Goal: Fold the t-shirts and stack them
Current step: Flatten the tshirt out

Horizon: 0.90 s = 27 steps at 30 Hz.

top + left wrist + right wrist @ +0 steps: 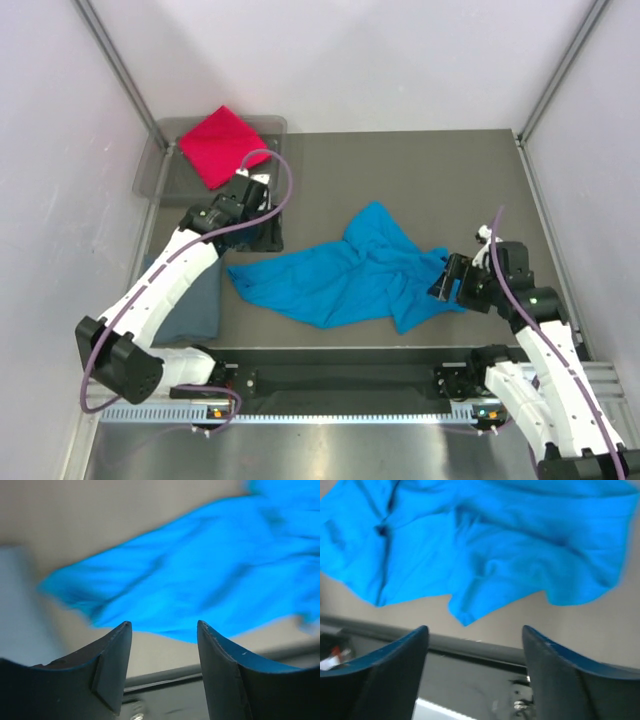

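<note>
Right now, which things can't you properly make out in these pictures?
- Slate grey-blue shirt: top view, the left arm covers part; its fold is unclear.
- Turquoise shirt: left wrist view, blurred; right wrist view, cut off by the top edge.
- Red shirt: top view, too small to count layers.

A plain bright turquoise-blue t-shirt (350,275) is seen at the centre of the frame; a plain crimson red t-shirt (222,146) and a clear grey tray (150,175) are shown at upper left; a dull slate grey-blue t-shirt (200,310) is seen at lower left; the table (430,180) is coloured dark grey.
</note>
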### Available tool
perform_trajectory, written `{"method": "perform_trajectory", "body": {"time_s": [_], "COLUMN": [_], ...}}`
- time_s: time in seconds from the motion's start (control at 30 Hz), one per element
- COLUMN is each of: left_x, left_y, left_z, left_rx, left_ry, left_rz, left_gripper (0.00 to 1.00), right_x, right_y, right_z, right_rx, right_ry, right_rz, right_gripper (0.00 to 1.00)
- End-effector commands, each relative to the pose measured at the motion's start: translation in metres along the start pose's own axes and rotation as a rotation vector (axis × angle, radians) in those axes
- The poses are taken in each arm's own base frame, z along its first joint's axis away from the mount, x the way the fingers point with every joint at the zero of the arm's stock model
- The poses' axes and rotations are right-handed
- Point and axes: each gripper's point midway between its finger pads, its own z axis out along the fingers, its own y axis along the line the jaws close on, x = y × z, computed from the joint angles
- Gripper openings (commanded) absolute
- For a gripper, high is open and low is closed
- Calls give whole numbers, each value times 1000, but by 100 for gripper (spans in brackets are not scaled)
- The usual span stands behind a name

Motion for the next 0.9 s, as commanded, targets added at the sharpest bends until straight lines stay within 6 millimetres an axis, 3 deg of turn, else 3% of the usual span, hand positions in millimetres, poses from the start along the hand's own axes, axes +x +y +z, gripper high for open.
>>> {"method": "perform_trajectory", "body": {"time_s": [0.0, 0.07, 0.17, 0.2, 0.23, 0.33, 0.37, 0.4, 0.43, 0.5, 0.53, 0.6, 0.7, 0.87], "left_x": [-7, 4, 32, 26, 34, 17, 12, -6, -3, -15, -17, -21, -13, 0], "left_y": [-79, -106, -126, -132, -134, -151, -156, -168, -171, -181, -183, -192, -194, -198], "left_z": [-4, 20, 60, 64, 81, 101, 106, 104, 120, 140, 147, 164, 185, 201], "left_rx": [399, 461, 444, 438, 402, 404, 419, 443, 431, 427, 420, 419, 394, 407], "left_ry": [-10, 37, 148, 146, 194, 171, 165, 127, 156, 158, 168, 195, 265, 320], "left_rz": [5, 33, 101, 114, 124, 149, 155, 162, 173, 197, 203, 218, 211, 203], "left_gripper": [59, 59, 61, 61, 62, 68, 68, 69, 69, 69, 69, 68, 66, 60], "right_x": [5, 16, 5, -9, -24, -65, -70, -79, -92, -96, -104, -101, -102, -97], "right_y": [34, 31, 15, 10, 11, 12, 7, 3, 4, -6, -4, 0, 9, 16], "right_z": [13, 30, 49, 55, 55, 65, 73, 76, 76, 87, 88, 99, 106, 119], "right_rx": [-190, -186, -81, -47, -36, -5, 28, 61, 73, 131, 131, 99, 60, 35], "right_ry": [82, 144, 130, 82, 43, -33, -11, -20, -36, 3, 2, 54, 68, 117], "right_rz": [83, 150, 171, 156, 133, 38, 25, 2, -39, -62, -94, -110, -122, -168], "right_gripper": [72, 68, 70, 71, 73, 82, 84, 85, 86, 88, 88, 84, 80, 71]}}
